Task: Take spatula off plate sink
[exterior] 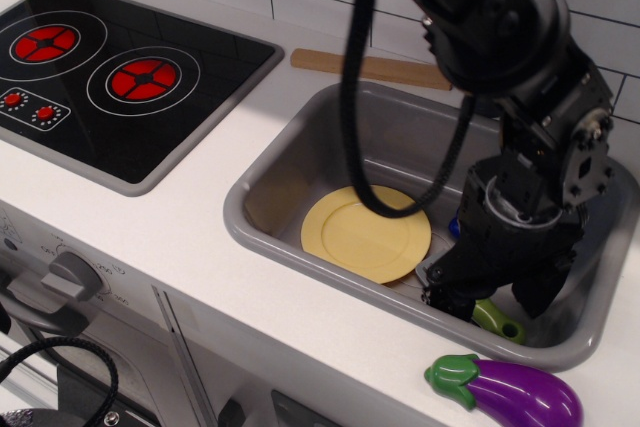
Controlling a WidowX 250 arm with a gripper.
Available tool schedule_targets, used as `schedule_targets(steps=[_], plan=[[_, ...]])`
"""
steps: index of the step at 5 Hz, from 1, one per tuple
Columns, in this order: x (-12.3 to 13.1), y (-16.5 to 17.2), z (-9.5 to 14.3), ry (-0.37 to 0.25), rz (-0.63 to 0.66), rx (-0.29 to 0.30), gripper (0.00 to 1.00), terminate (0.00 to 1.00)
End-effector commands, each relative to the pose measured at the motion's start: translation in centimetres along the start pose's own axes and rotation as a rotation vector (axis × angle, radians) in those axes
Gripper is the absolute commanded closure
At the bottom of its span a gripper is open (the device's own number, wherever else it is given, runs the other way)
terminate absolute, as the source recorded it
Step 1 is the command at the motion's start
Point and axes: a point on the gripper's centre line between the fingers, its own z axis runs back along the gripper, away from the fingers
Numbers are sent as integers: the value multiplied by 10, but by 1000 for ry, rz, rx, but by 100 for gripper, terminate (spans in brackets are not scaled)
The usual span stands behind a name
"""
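Observation:
The pale-yellow plate (366,234) lies flat and bare on the floor of the grey sink (300,162). The spatula (498,320) lies on the sink floor to the right of the plate, off it. Its lime-green handle shows; the grey blade is partly hidden under the gripper. My gripper (493,299) hangs low in the sink's front right corner, right above the handle. Its fingers (449,297) stand apart on either side of the handle, so it looks open and not clamped on it.
A purple eggplant (510,390) with a green cap lies on the counter in front of the sink. A wooden stick (372,68) lies behind the sink. A black stovetop (110,72) is at the left. A small blue thing (456,226) shows beside the gripper's body.

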Motion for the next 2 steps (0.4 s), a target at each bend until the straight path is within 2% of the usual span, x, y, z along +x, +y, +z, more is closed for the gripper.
schedule_targets(steps=[1, 2], plan=[[2, -21, 57, -99, -149, -175, 0, 0], [15, -26, 80, -161, -208, -228, 0, 100]])
